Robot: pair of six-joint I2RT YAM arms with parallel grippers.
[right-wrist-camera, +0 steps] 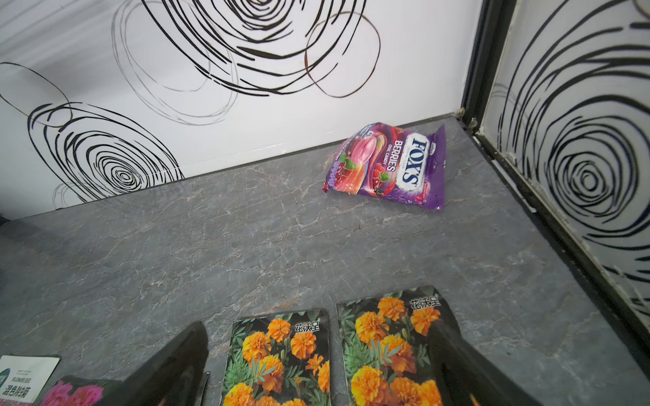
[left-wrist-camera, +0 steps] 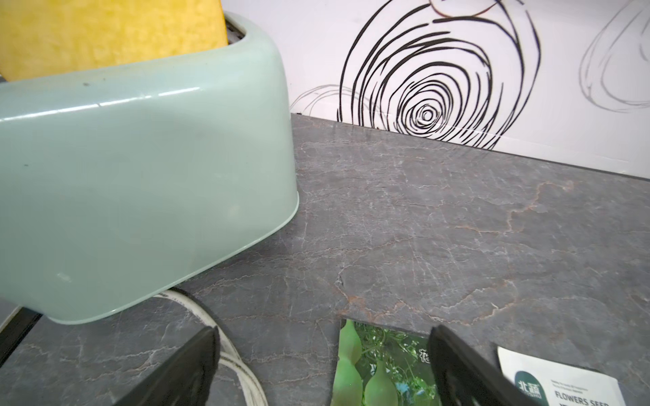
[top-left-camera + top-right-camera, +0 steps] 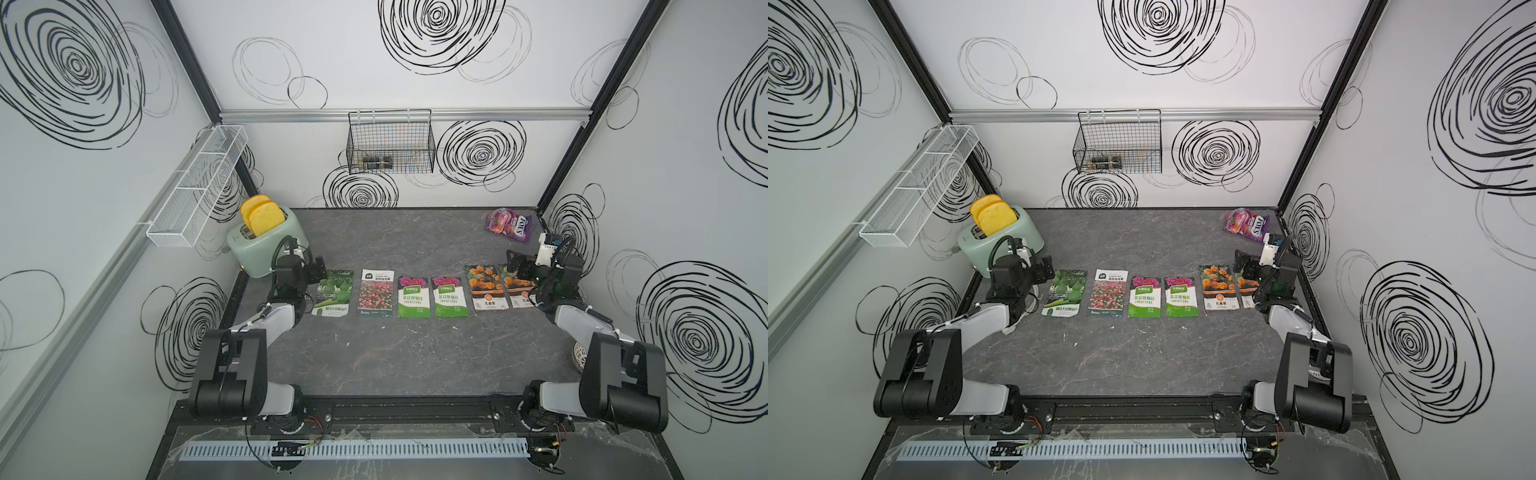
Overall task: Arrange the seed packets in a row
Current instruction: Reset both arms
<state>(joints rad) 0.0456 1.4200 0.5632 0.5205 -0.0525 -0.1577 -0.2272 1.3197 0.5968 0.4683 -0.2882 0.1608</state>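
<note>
Six seed packets (image 3: 413, 296) in row on counter (image 3: 415, 365); left jaws, right jaws spread wide, holding nothing

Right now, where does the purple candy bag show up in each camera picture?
In both top views: the candy bag lies in the far right corner of the table.
Left wrist: not in it.
Right wrist: in that same corner, near the walls.
Shared landmark: the marigold packets, nearer the robot than the bag.
</note>
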